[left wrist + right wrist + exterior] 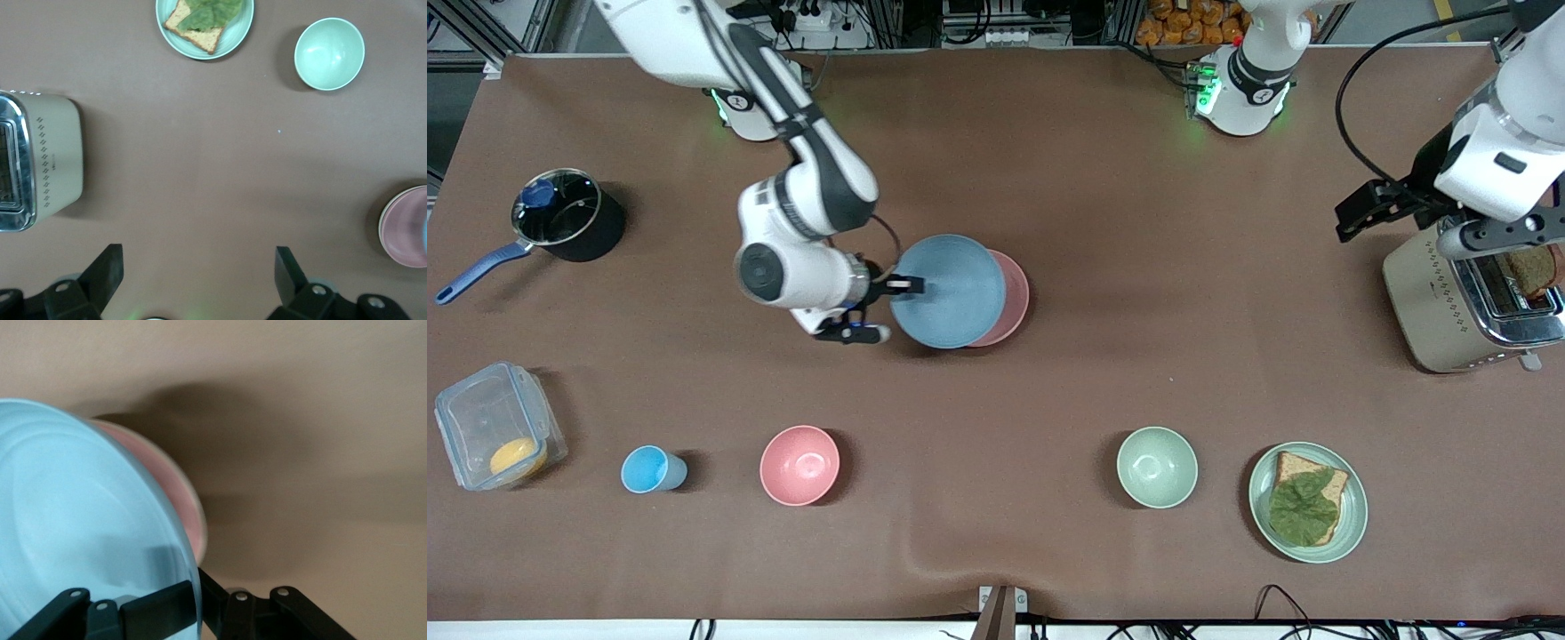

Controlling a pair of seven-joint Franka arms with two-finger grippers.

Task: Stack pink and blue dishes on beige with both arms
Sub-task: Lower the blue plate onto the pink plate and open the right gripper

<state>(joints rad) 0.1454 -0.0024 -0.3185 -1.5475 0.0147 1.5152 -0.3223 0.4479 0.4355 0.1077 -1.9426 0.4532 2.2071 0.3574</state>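
My right gripper (pixel 903 286) (pixel 193 600) is shut on the rim of the light blue plate (pixel 951 289) (pixel 80 520). It holds that plate tilted in the air, over the pale pink plate (pixel 1016 298) (pixel 180 493) (pixel 407 227) and shifted toward the right arm's end. The pink plate lies mid-table. A thin cream edge of the beige plate (pixel 381 230) shows under it in the left wrist view; the rest of the beige plate is hidden. My left gripper (pixel 1360 213) (pixel 200 280) waits open and empty, up beside the toaster.
A toaster (pixel 1432 302) (pixel 53 160) with bread stands at the left arm's end. Near the front camera are a green plate (pixel 1352 524) with bread and lettuce, a green bowl (pixel 1156 467), a pink bowl (pixel 799 464), a blue cup (pixel 649 468) and a clear container (pixel 494 436). A lidded pot (pixel 567 222) is at the right arm's end.
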